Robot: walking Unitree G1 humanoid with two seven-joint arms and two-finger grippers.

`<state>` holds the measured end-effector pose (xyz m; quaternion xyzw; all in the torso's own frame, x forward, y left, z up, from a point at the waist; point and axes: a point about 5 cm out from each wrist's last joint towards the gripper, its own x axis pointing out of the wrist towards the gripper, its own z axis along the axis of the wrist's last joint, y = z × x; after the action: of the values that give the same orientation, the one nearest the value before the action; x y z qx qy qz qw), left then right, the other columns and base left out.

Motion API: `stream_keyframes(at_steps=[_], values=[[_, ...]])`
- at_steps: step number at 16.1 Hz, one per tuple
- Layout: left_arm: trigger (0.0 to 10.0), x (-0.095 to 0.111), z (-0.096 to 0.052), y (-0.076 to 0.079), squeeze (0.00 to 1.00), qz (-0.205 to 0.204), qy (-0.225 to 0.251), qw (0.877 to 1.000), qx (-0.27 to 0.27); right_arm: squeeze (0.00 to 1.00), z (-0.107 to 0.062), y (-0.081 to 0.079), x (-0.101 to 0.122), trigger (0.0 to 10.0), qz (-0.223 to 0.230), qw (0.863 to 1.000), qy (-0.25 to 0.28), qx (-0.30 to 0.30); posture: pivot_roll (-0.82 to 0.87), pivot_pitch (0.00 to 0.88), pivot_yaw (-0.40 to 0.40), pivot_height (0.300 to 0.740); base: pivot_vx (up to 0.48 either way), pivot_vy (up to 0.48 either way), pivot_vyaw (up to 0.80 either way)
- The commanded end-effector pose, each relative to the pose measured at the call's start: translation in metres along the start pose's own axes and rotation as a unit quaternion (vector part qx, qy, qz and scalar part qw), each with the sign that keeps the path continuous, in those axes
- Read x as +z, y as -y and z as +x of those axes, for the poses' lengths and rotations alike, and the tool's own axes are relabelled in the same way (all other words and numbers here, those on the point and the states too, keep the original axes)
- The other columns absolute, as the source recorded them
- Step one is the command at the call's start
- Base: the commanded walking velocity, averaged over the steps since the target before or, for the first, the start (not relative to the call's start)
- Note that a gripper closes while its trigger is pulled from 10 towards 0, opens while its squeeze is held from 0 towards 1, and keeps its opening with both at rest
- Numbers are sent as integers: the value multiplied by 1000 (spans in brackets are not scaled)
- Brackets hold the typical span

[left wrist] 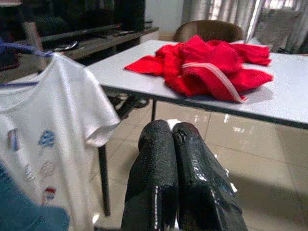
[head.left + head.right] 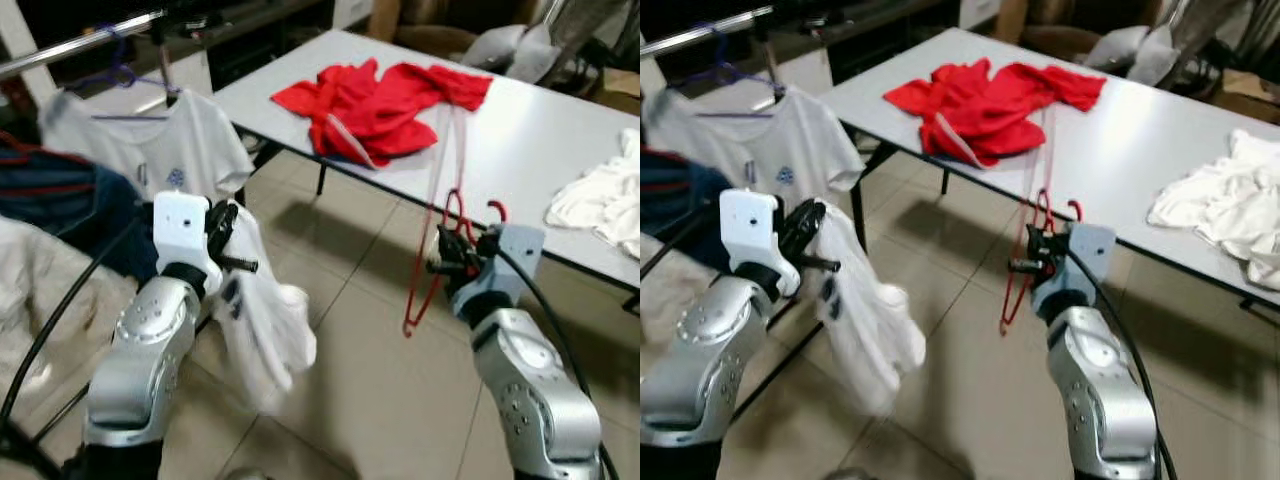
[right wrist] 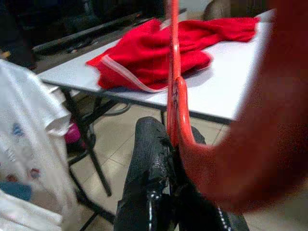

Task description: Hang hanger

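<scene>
Right claw (image 2: 447, 255): fingers pressed onto a red hanger (image 2: 432, 240), pinching it near the hook. The hanger's frame hangs below and ahead of the claw, over the tiled floor (image 2: 370, 350), just short of the desk (image 2: 540, 130) edge. Its upper part reaches up past the edge toward the red garment (image 2: 385, 105) lying on the desk beyond the claw.

Left claw (image 2: 228, 240): fingers pressed together, as the left wrist view confirms (image 1: 173, 144). A white shirt (image 2: 260, 320) drapes down from this claw toward the floor; the exact grip on the cloth cannot be told.

Beyond and to the left of the left claw, a white T-shirt (image 2: 160, 140) hangs on a purple hanger (image 2: 115, 75) from a metal rail (image 2: 70, 45). A dark blue garment (image 2: 60, 205) hangs beside it, further left.

Well to the right of the right claw, white cloth (image 2: 600, 200) lies bunched on the desk.
</scene>
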<state>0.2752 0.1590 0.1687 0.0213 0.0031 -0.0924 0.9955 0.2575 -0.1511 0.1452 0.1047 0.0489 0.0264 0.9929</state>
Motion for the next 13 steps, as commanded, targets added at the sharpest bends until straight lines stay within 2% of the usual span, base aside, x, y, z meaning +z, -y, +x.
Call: stream_keyframes(at_steps=[1,3,8,13], values=[[10000,3,1,12,0,-6,11,1000,-17,0,-3,12,1,10000,-9,1000,-6,-16,100,31,-58,740,322,0,-800],[10000,0,0,12,0,-11,9,1000,-11,0,-3,13,0,10000,-15,1000,-8,-13,98,27,-63,740,317,0,-800],[10000,4,8,4,0,-18,20,1000,0,0,6,5,2,10000,-25,1000,-3,16,106,0,-59,740,316,0,0],[10000,4,8,2,0,-19,22,1000,3,0,8,6,2,10000,-38,999,-6,23,109,0,-68,740,317,0,0]])
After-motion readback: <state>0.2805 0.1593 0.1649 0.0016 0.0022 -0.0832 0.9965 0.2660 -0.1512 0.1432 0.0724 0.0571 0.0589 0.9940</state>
